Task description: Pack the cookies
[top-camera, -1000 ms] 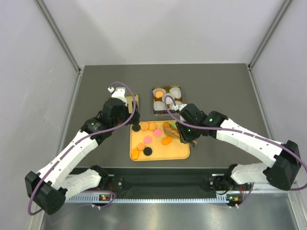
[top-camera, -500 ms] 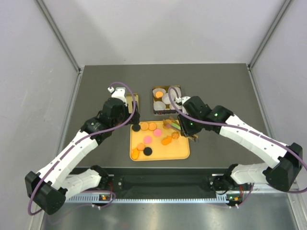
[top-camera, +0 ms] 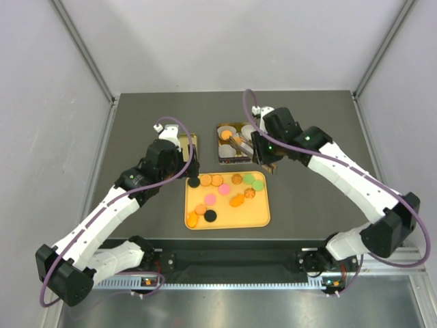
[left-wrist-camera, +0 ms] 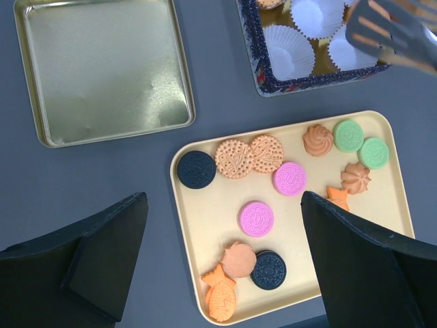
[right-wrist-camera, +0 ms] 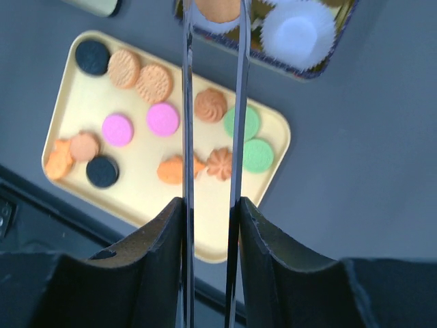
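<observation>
Several cookies, orange, pink, green and black, lie on a yellow tray. My right gripper is shut on metal tongs. The tong tips pinch an orange cookie over a dark-rimmed tin holding white paper cups. One cup holds an orange cookie. My left gripper is open and empty, hovering above the tray's left part, near a black cookie and a pink one. It also shows in the top view.
A gold lid lies upside down left of the tin; it also shows in the top view. The tongs show over the tin in the left wrist view. Grey walls close in the dark table on three sides.
My right arm has swung from the tray's right side back and up to the tin, carrying the tongs with an orange cookie. The left arm has not moved.
</observation>
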Robot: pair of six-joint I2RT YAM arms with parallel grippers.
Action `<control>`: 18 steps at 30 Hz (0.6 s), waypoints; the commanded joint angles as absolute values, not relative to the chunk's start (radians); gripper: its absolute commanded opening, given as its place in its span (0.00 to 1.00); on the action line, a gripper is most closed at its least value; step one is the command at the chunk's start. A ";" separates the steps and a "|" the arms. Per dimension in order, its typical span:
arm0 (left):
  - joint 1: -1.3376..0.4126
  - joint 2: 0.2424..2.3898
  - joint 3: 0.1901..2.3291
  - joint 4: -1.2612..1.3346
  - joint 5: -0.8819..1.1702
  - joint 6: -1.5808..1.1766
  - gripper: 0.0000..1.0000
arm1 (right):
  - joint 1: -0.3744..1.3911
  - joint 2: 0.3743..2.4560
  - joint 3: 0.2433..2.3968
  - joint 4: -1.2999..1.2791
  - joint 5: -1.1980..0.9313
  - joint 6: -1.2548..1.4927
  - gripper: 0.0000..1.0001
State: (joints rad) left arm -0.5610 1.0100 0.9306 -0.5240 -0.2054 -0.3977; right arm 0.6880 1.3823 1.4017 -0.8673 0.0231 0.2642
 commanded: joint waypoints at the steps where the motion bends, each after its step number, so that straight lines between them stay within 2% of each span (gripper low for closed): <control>1: -0.555 0.996 0.934 -0.480 -0.204 -0.400 0.99 | 0.628 1.445 1.471 -0.753 0.051 0.255 0.33; 8: -0.554 0.992 0.933 -0.483 -0.209 -0.397 0.99 | 0.563 1.583 1.528 -0.687 0.009 0.258 0.32; 18: -0.554 0.991 0.930 -0.482 -0.199 -0.403 0.99 | 0.471 1.646 1.516 -0.641 0.025 0.268 0.32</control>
